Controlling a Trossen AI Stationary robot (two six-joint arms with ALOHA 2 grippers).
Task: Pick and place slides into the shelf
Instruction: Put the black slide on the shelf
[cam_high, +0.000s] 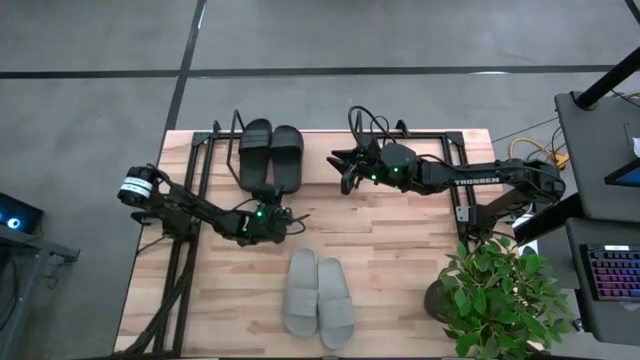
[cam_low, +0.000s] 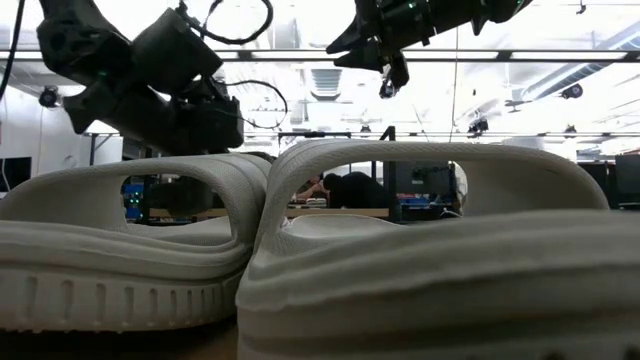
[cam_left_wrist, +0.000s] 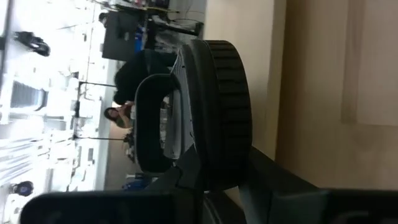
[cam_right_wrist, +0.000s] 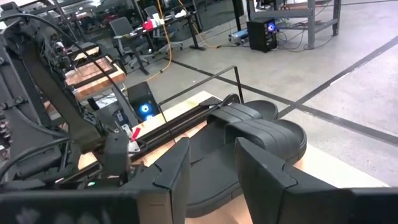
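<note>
**Operator:** Where does everything stand?

**Spotter:** The matte black pair of open-toe slide sandals (cam_high: 270, 155) lies side by side on the left part of the low wooden shelf (cam_high: 205, 150), at the far edge of the wooden table (cam_high: 400, 250). The light grey pair of slides (cam_high: 318, 293) lies on the near part of the table, well apart from the shelf. By my reading you are half done.

**Operator:** And my grippers?

**Spotter:** Your left gripper (cam_high: 278, 218) is at the heels of the black pair. Its fingers are set narrow, and its wrist view shows a ribbed black heel (cam_left_wrist: 217, 106) right at them. They pinch that heel. Your right gripper (cam_high: 347, 172) hangs just to the right of the black pair, lifted off the table. Its fingers (cam_right_wrist: 174, 174) are parted with nothing between them.

**Operator:** How do I do this step well?

**Spotter:** Before you pull the left arm back, make sure it has let go, or you may drag the black slide out of the shelf. Then go for the grey pair one slide at a time. Take each by the wide strap, since the sole looks soft and could flex. Lift it above the shelf before you carry it across. Set it down in the free space to the right of the black pair.
</note>
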